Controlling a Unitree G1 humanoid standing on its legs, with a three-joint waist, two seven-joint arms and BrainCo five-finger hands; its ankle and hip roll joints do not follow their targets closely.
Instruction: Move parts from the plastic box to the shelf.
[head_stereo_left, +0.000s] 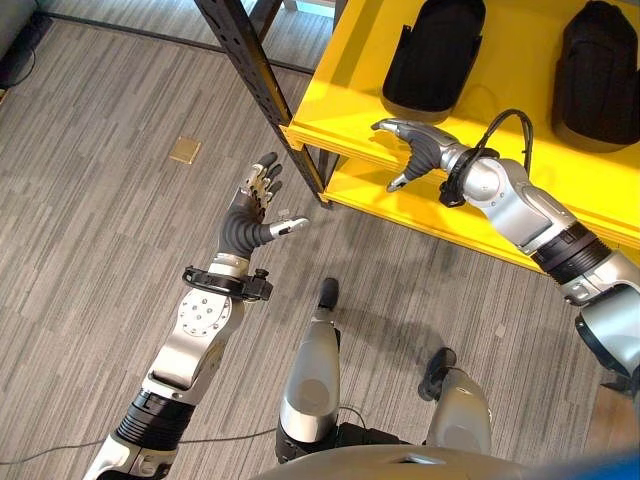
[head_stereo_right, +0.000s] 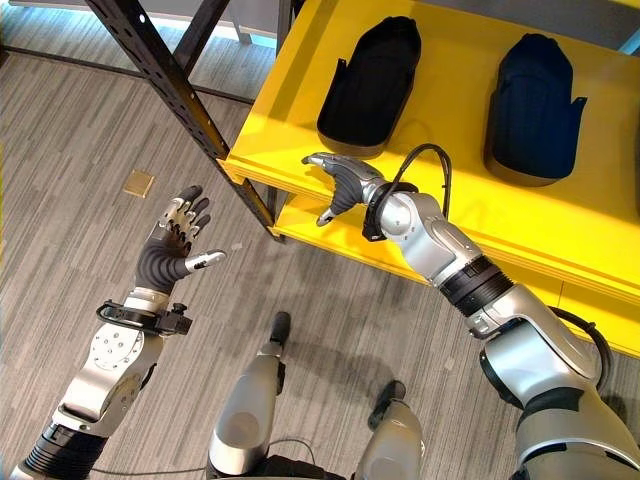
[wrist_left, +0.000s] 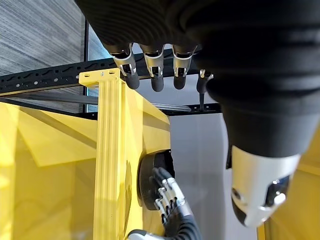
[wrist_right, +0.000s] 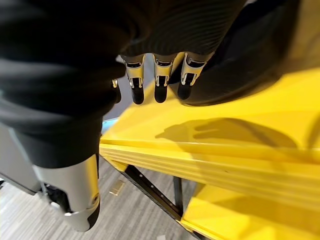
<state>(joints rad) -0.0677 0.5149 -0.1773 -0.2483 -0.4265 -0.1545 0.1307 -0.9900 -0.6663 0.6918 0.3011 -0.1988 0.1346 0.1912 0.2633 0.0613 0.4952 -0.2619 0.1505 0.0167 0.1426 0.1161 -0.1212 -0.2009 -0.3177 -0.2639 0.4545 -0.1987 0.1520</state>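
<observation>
Grey wood-grain floor (head_stereo_left: 90, 230) under your left hand (head_stereo_left: 252, 213), which hangs well clear of the yellow shelf (head_stereo_left: 350, 95), out past its front-left corner. Fingers straight and spread, thumb out to the side, palm holding nothing and touching nothing. A small tan square (head_stereo_left: 185, 150) lies flat on the floor, further from the shelf than that hand.

Between the left hand and the shelf stands the black perforated upright (head_stereo_left: 262, 85) of the rack, slanting across the shelf's front-left corner. A black cross-brace (head_stereo_right: 285, 25) runs behind it.

Your right hand (head_stereo_right: 338, 178) is over the shelf's front edge, fingers extended and relaxed, thumb pointing down past the lip. It grips nothing. In the right wrist view the fingertips (wrist_right: 158, 92) sit just beside the near end of a black part, and you can't tell whether they touch it.

Two black moulded parts are on the shelf's top deck: the left part (head_stereo_right: 370, 85) just behind the right hand, near the shelf's left end, and the right part (head_stereo_right: 532, 100) well apart from it along the deck. Both lie flat, long axis running front to back. A lower yellow deck (head_stereo_right: 330, 232) shows beneath the front lip, under the right wrist.
</observation>
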